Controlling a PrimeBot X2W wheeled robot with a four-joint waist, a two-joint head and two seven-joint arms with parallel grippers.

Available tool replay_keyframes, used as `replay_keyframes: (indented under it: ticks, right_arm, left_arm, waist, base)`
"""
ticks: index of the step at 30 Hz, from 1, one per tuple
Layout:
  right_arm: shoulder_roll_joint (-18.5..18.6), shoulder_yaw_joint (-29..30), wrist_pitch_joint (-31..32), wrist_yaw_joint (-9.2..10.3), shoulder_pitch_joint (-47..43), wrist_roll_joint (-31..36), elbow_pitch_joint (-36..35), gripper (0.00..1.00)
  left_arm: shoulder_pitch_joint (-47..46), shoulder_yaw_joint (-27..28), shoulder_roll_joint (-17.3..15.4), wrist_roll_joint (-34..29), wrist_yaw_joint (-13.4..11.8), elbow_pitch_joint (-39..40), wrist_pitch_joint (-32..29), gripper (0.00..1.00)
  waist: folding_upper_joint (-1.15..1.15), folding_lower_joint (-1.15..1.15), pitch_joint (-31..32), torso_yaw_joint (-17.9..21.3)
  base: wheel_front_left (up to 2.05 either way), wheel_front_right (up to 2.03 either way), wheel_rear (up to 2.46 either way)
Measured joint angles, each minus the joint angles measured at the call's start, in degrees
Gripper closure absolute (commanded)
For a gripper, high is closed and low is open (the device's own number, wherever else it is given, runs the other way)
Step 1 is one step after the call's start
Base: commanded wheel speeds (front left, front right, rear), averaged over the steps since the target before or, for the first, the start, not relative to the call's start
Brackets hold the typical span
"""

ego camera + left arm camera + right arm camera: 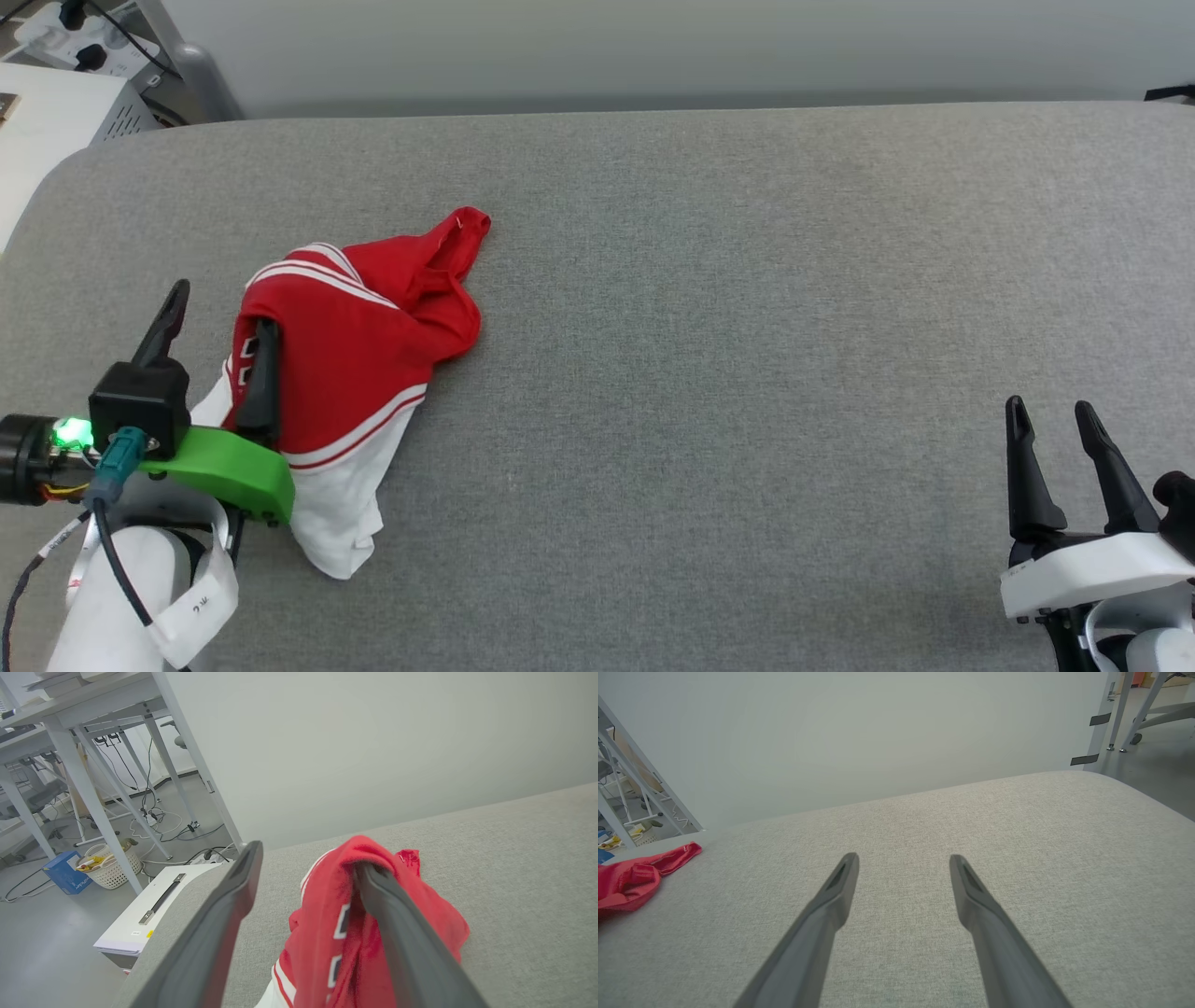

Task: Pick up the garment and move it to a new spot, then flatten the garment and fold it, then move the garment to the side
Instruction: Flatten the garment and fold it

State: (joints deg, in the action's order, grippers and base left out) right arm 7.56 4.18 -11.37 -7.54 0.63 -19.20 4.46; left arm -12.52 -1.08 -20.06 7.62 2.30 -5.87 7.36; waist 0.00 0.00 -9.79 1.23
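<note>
— Where is the garment [364,336] lying?
— It is lying bunched at the left end of the counter [747,280], close to the rounded edge; open room is stretching right.
— The claws?
— The left claw [222,308] is standing wide, with fabric draping over one finger. The right claw [1047,407] is gaping empty at the near right.

A grey fabric pad [747,280] spreads wide, backed by a plain pale wall [373,742]. Off its left end stands a low white cabinet [140,914]. Past that, white desk legs [88,793] slant over a grey floor strewn with loose cables [159,826], with a white basket [112,870] and a blue box [65,872] just beside it.
</note>
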Motion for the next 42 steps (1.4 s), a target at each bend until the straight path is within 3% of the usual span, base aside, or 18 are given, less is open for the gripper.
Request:
replay_keyframes:
  ticks: [6,12,21,25,33,34,35,42]
  right_arm:
    - [-0.03,-0.24,-0.52,0.0,0.0,-0.15,0.79,0.0]
    - [0.09,-0.27,-0.79,0.0,0.01,-0.24,1.1,0.0]
    - [0.21,-0.35,-0.84,0.0,0.04,-0.24,1.19,0.0]
    - [0.22,-0.15,-0.94,0.0,0.04,-0.23,1.2,0.0]
    - [0.1,-0.04,-0.99,0.0,0.04,-0.21,1.18,0.0]
    - [0.08,-0.05,-0.99,0.0,0.04,-0.2,1.16,0.0]
    - [0.04,-0.05,-0.99,0.0,0.04,-0.16,1.16,0.0]
    - [-0.03,-0.15,-0.99,0.0,0.08,-0.13,1.19,0.0]
  left_arm:
    - [2.16,-4.33,0.58,0.02,1.9,-0.54,-2.48,0.0]
    - [2.54,-10.84,2.07,1.97,4.19,-6.92,-6.35,0.0]
    - [1.03,-17.83,1.31,3.2,4.77,-17.62,-15.1,0.0]
    - [-0.93,-19.93,0.47,7.8,4.76,-17.75,-19.84,0.0]
    - [-1.95,-22.3,-2.09,12.4,4.86,-15.9,-22.52,0.0]
    - [-2.05,-22.54,-2.43,12.44,4.87,-15.71,-22.79,0.67]
    - [-2.16,-22.74,-2.92,12.33,4.98,-15.63,-22.95,1.0]
    - [-2.2,-22.92,-4.7,13.69,5.02,-14.85,-22.49,1.0]
  waist:
    - [0.0,0.0,-0.36,1.12]
    - [0.0,0.0,-1.05,1.86]
    - [0.0,0.0,-1.66,2.4]
    - [0.0,0.0,-1.93,2.29]
    - [0.0,0.0,-2.35,1.68]
    - [0.0,0.0,-2.34,1.64]
    - [0.0,0.0,-2.31,1.63]
    - [0.0,0.0,-1.92,1.85]
  base:
    - [0.0,0.0,0.0]
    - [0.0,0.0,0.0]
    - [0.0,0.0,0.0]
    - [0.0,0.0,0.0]
    - [0.0,0.0,0.0]
    - [0.0,0.0,0.0]
    - [0.0,0.0,0.0]
    - [0.0,0.0,0.0]
